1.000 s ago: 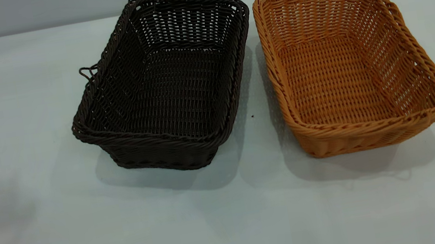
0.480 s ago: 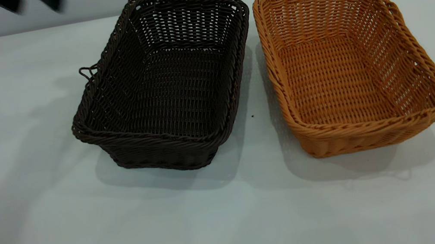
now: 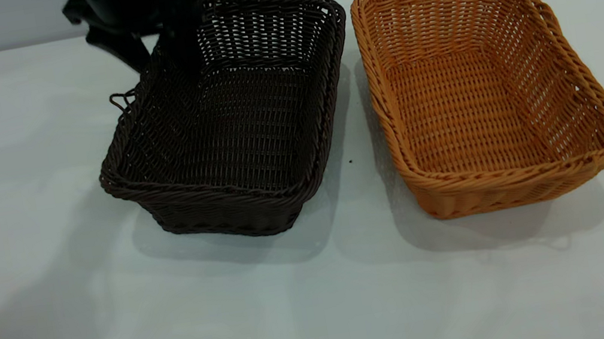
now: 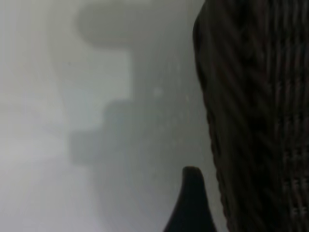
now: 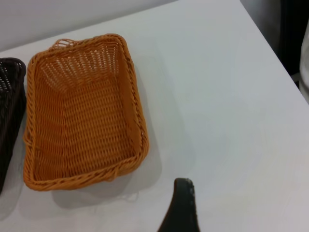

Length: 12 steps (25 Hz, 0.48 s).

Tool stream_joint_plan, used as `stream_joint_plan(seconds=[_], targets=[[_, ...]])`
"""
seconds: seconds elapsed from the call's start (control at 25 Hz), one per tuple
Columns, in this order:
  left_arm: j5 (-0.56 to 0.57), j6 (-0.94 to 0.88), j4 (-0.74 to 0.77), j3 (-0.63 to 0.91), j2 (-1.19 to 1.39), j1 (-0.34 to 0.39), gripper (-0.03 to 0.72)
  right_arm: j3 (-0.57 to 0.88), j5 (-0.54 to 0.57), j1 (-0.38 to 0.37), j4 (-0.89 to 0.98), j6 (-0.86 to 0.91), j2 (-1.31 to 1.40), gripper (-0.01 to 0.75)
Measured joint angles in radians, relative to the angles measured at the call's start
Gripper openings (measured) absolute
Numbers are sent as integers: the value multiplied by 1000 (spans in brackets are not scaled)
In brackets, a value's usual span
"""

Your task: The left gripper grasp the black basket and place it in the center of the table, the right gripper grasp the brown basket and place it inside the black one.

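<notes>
Large plain white-grey tabletop (image 3: 45, 234) bears both baskets, side by side, just apart. Black rectangular woven wicker basket (image 3: 234, 125) has the left gripper (image 3: 163, 58) spread astride its far-left rim corner; orange-tan rectangular woven wicker basket (image 3: 484, 98) stands well clear of it. Right gripper (image 5: 181, 208): state cannot be told.

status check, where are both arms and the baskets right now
Left gripper straddling far-left rim of black basket, fingers open. Right arm high and clear. Brown basket untouched beside it on table. Nothing in the way.
</notes>
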Motion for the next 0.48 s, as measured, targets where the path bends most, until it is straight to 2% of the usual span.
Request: stream_joint_plan(seconds=[0.12, 0.2, 0.28, 0.4, 0.48], targets=[[-3, 0, 1, 0, 27, 0, 516, 0, -7, 0, 15, 0, 63, 573], [-19, 0, 1, 0, 40, 0, 458, -5, -32, 0, 33, 0, 150, 573], [-40, 0, 0, 0, 48, 0, 351, -19, -75, 0, 60, 0, 254, 573], [-69, -13, -6, 0, 53, 0, 114, -56, -137, 0, 135, -2, 443, 573], [-85, -2, -8, -1, 47, 1, 79, -88, -152, 0, 204, -19, 588, 573]])
